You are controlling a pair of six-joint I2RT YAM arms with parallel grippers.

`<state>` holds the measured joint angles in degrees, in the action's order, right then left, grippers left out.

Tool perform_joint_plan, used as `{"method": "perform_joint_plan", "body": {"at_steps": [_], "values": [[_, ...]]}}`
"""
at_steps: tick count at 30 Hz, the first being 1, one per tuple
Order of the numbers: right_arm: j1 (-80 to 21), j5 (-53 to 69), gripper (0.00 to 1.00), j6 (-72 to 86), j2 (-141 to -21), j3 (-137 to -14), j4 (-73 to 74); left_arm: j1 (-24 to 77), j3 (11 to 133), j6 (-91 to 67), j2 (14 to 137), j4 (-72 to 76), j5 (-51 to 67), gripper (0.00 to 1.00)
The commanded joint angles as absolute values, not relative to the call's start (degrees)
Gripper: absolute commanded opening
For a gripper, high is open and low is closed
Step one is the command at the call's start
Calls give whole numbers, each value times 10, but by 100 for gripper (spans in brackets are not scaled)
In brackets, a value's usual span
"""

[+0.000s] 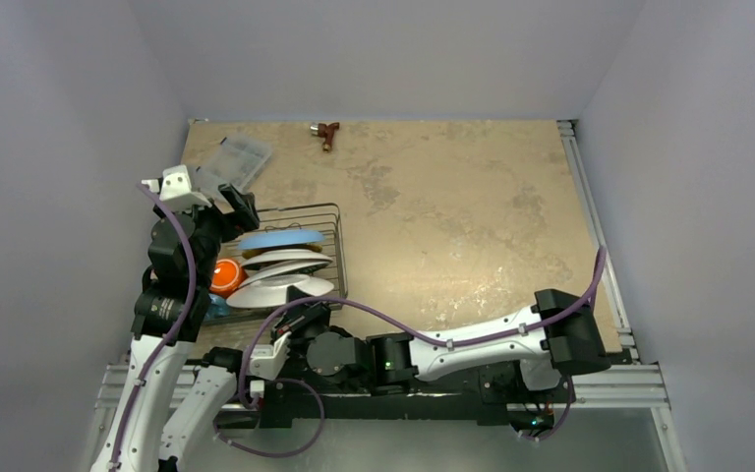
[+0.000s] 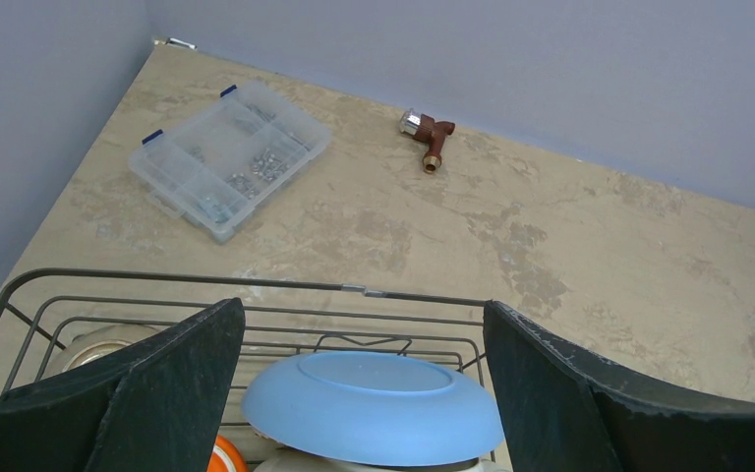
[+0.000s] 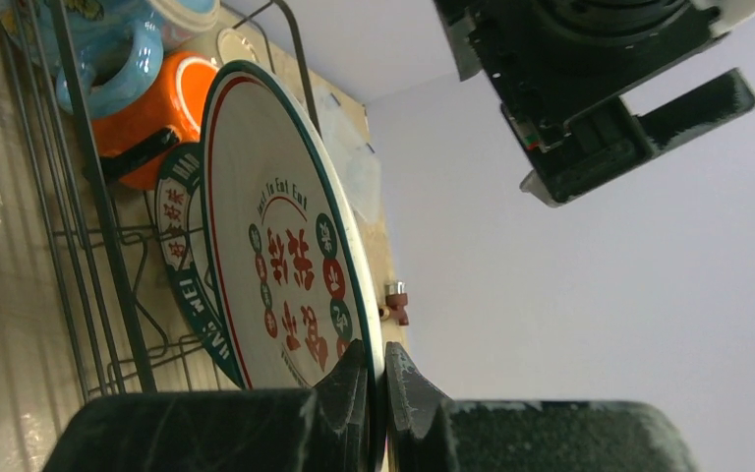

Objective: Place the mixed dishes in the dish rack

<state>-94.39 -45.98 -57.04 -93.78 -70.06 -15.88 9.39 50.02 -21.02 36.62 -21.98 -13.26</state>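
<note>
Right end effector (image 3: 385,372) pinches white plate (image 3: 275,246) at rim — seemingly being lowered into rack (image 3: 98,197).

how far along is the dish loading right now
Nearly done. In the dish rack already: light blue plate, orange mug, blue mug. In hand: the right gripper is shut on the rim of the white plate, still being lowered on edge into the rack. The left gripper hangs open above the light blue plate. Left: set it down and release it; no other dishes show outside the rack.

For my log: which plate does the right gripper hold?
The white plate with the thin green edge and red print; the right gripper pinches its rim. The blue plate is not gripped.
</note>
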Motion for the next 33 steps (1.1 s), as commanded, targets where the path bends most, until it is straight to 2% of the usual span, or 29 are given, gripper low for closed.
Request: {"method": "perform_joint_plan", "body": {"at_steps": [1, 12, 26, 31, 33], "values": [[-929, -479, 0, -604, -950, -728, -239, 88, 523, -216, 360, -209, -133, 90], [-906, -468, 0, -630, -1000, -735, -267, 88, 523, -214, 361, -209, -138, 90], [-888, -432, 0, -557, -1049, -735, -240, 85, 524, -215, 364, -209, -132, 90], [-881, -446, 16, -557, -1069, -742, -240, 84, 526, -216, 368, -209, -126, 90], [-880, -455, 27, -559, -1071, -743, -243, 83, 525, -216, 367, -210, -128, 90]]}}
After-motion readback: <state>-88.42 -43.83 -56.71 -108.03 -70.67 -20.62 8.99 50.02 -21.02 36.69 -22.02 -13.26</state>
